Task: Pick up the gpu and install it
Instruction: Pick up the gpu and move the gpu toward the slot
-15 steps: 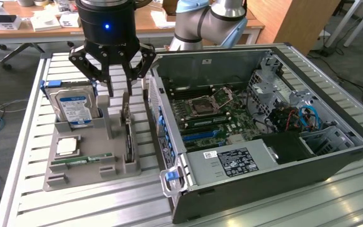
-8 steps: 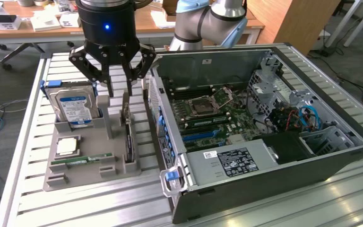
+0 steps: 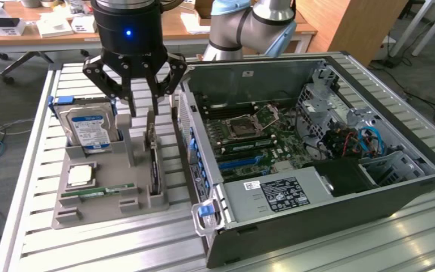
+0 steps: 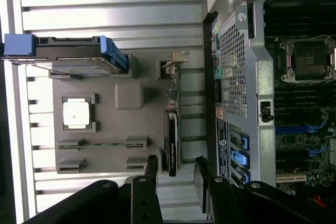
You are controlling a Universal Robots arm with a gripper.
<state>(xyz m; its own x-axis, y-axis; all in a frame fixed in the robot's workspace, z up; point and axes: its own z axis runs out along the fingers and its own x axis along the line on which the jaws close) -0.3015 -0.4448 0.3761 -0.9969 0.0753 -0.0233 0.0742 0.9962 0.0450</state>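
The gripper (image 3: 143, 107) (image 4: 176, 176), jaws partly open and empty, hangs just above the gpu (image 3: 154, 167) (image 4: 172, 141) standing edgewise in the tray (image 3: 97, 211) (image 4: 113, 124).

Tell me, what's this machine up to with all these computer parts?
A robot arm's hand hangs open over the gpu, a thin dark card standing on edge in a grey tray. The hand holds nothing, and the card has not yet been lifted. A hard drive stands in the same tray. Beside the tray, an open computer case lies with its circuit board exposed.
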